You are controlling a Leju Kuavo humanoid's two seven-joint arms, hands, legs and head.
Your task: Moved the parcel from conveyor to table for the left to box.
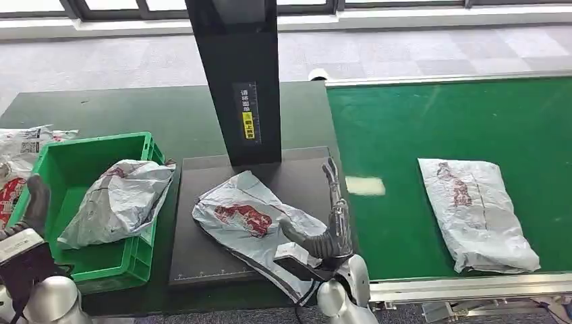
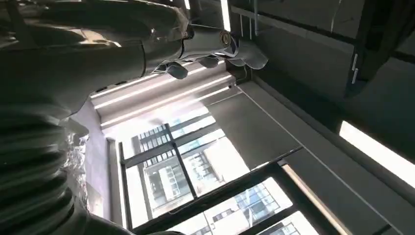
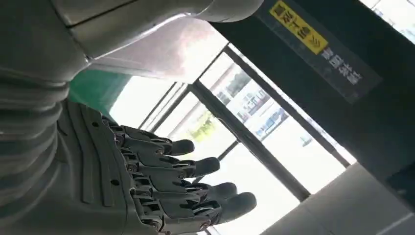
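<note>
A white-grey plastic parcel (image 1: 243, 216) with a red print lies crumpled on the black platform (image 1: 202, 260) in the middle of the table. My right hand (image 1: 329, 226) stands at the parcel's right end with its fingers stretched upward. Its thumb reaches out over the parcel's edge, and it grips nothing. In the right wrist view the same right hand (image 3: 147, 186) has straight, spread fingers with nothing in them. My left hand (image 1: 34, 202) is raised at the near left corner of the green bin (image 1: 67, 152) and holds nothing.
A second parcel (image 1: 121, 199) lies in the green bin. A third parcel (image 1: 475, 209) rests on the green conveyor (image 1: 438, 121) at the right. A tall black post (image 1: 236, 74) rises behind the platform. More parcels (image 1: 20, 145) are piled at the far left.
</note>
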